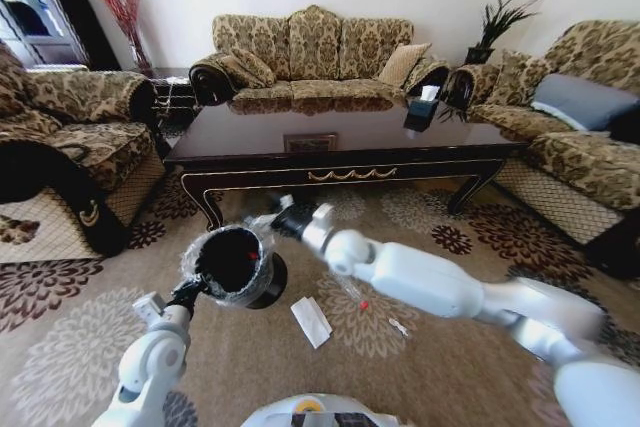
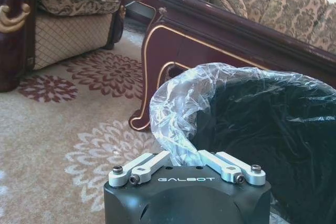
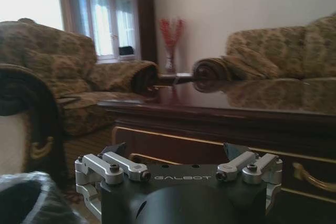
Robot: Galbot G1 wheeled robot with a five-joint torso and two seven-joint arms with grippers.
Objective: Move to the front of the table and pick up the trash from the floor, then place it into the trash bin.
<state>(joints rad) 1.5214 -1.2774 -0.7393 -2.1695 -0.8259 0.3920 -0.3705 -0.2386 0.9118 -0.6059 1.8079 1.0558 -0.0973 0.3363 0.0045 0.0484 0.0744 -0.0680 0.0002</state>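
Left gripper [image 1: 190,292] clamped on the near rim of the bin [image 1: 232,265], plastic liner [image 2: 178,108] bunched between the fingers, bin held up off the carpet [image 1: 90,327] and tipped toward the camera. Right gripper [image 1: 280,215] out in front at the bin's far right rim, just before the table [image 1: 340,137]; fingers spread wide in the right wrist view, nothing between them.

On the carpet below the right arm: white wrapper [image 1: 311,321] lying flat just right of the bin; clear tube [image 1: 352,294] with red tip beside it, partly under the forearm; a small pale bit [image 1: 399,326] further right. All three apart from each other and from both grippers.

Table straight ahead, long side facing, gold ornament on the apron. Sofa [image 1: 320,47] behind it, armchairs at both sides.
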